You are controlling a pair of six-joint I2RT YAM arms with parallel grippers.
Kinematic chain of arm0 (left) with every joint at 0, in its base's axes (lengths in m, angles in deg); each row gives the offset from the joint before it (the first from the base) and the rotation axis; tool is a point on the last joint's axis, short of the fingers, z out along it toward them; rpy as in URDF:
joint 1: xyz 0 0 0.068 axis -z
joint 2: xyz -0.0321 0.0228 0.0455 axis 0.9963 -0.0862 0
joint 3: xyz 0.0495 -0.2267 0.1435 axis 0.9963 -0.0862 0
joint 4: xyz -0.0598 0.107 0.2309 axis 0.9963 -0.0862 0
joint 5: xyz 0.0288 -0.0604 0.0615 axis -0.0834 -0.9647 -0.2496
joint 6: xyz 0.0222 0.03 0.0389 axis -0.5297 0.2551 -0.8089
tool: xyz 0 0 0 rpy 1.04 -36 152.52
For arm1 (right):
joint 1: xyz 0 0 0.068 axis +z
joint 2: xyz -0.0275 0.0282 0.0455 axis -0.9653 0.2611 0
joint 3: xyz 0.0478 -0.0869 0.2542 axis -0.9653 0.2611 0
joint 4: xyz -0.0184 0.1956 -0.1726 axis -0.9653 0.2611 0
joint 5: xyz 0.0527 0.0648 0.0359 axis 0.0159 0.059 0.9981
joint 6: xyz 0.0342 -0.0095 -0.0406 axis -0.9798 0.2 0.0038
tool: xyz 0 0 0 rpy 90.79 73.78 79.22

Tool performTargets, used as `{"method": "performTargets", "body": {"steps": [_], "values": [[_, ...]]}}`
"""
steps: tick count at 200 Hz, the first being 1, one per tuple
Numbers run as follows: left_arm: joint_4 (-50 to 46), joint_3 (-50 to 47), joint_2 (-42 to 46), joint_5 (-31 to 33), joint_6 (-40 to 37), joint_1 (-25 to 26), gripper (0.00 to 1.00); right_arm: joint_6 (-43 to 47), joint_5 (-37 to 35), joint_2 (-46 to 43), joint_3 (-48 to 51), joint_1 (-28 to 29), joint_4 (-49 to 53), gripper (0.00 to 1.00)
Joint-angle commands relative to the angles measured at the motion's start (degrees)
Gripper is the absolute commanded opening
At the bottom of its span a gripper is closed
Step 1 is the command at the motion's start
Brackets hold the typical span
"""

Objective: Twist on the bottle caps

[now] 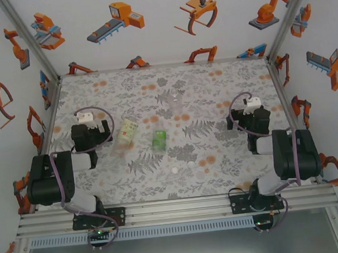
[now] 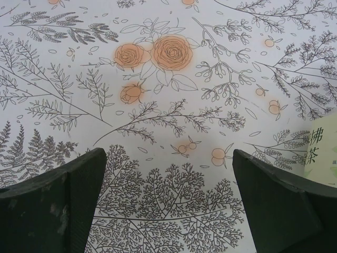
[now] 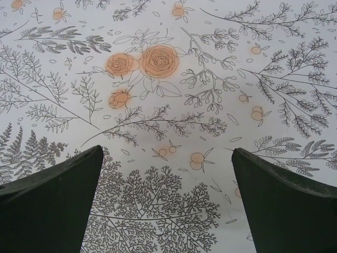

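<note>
Clear plastic, three small bottles sit mid-frame in the top view: a yellow-green-labelled bottle (image 1: 127, 131), a bright green-labelled bottle (image 1: 159, 139) right of it, and a plain bottle (image 1: 176, 100) above. Round white caps lie lower, apart, on the floral-print table (image 1: 220, 157). The left gripper (image 2: 168, 155) and right gripper (image 3: 166, 153) hold their dark wedge fingers wide apart, empty.

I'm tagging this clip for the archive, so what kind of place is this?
Probably a robot test booth in a lab: white walls printed with orange robot cartoons, an aluminium frame, and a floral table cover.
</note>
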Motion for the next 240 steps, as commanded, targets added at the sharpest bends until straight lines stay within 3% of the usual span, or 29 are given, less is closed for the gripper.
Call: {"method": "performTargets", "body": {"steps": [1, 99, 137, 194, 240], "values": [[0.2, 0.8, 0.2, -0.4, 0.4, -0.1, 0.97, 0.8, 1.0, -0.1, 0.4, 0.2, -2.0, 0.99], [0.0, 0.9, 0.2, -1.4, 0.8, -0.6, 0.97, 0.3, 0.1, 0.1, 0.1, 0.1, -1.7, 0.99], [0.0, 0.9, 0.2, -1.5, 0.8, -0.7, 0.97, -2.7, -7.4, 0.1, -1.5, 0.2, 1.4, 0.99], [0.0, 1.0, 0.2, -0.7, 1.1, -0.7, 0.97, -2.5, -7.6, 0.0, -1.5, 0.2, 1.7, 0.99], [-10.1, 3.4, 6.9, 3.8, 2.5, -0.6, 0.97, -1.7, -5.7, -4.1, -1.3, 0.2, 4.4, 0.99]]}}
